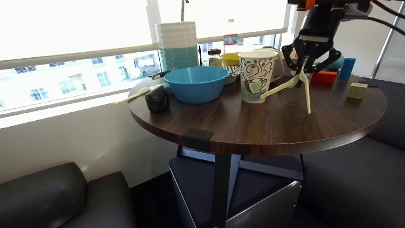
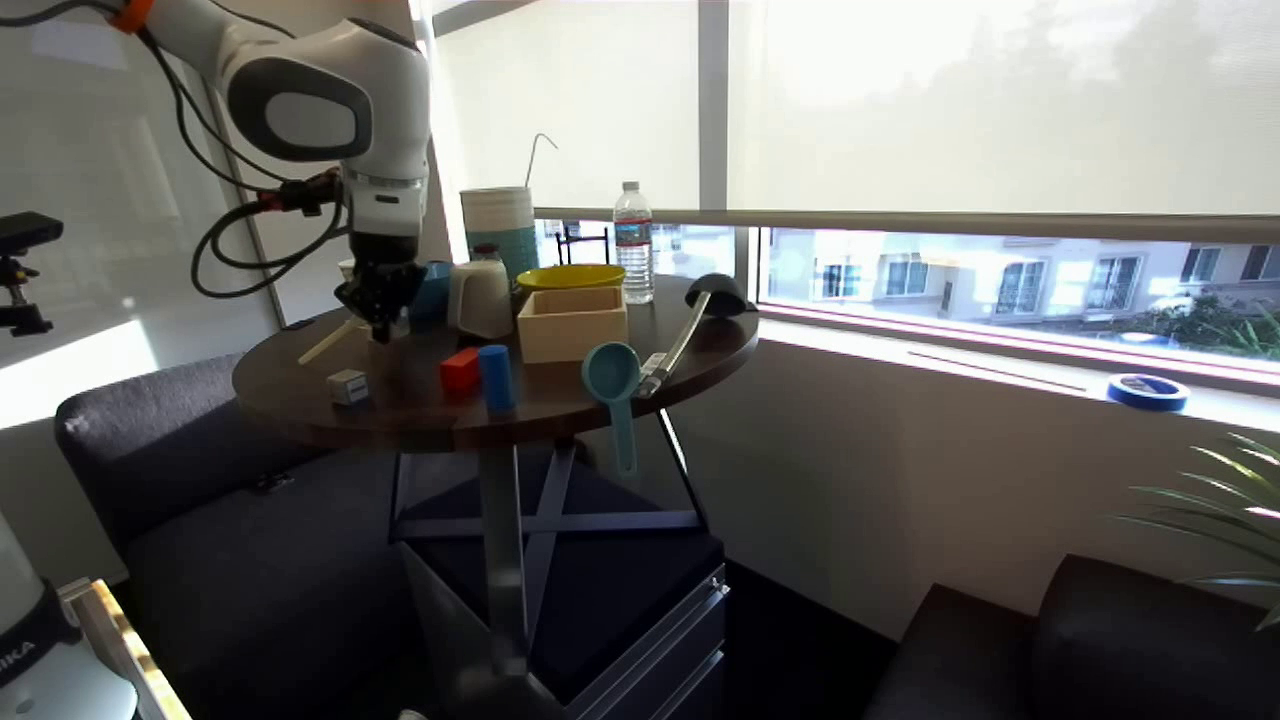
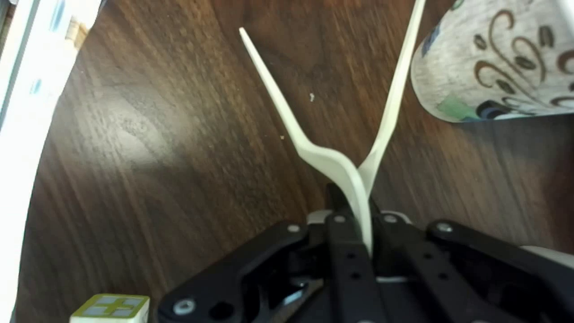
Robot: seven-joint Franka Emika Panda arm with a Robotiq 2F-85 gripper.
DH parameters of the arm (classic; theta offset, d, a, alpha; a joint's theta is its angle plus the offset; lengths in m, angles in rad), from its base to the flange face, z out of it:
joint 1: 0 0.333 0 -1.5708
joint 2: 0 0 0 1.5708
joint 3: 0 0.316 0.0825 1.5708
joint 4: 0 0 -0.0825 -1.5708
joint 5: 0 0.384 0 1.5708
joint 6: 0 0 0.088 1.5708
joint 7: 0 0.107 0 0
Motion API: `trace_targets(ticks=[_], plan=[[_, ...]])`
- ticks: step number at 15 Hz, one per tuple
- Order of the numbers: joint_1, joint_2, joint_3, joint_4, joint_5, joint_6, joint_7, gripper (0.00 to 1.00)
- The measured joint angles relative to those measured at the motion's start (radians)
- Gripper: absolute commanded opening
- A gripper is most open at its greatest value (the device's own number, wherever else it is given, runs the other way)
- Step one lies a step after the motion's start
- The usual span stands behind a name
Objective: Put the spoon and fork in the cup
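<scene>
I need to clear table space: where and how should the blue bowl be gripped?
On the blue bowl, the rim nearest the camera in an exterior view looks best, pinched inside and out from straight above. It stands mouth up, seems too wide to clasp across, and the black object sits close on the left there.

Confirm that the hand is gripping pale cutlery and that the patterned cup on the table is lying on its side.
Wrong on one point: the patterned cup stands upright on the table, as seen in an exterior view. The rest is right: the hand is gripping pale cutlery.
</scene>
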Motion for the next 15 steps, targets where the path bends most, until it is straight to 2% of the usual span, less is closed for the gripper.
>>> trace_targets(ticks=[7,10,15], plan=[[-0.005,-0.102,0.003,0.033,-0.099,-0.218,0.058,0.02],[-0.005,-0.133,0.013,0.065,-0.103,-0.260,0.070,0.02],[-0.005,-0.153,0.033,0.122,-0.133,-0.266,0.103,0.02]])
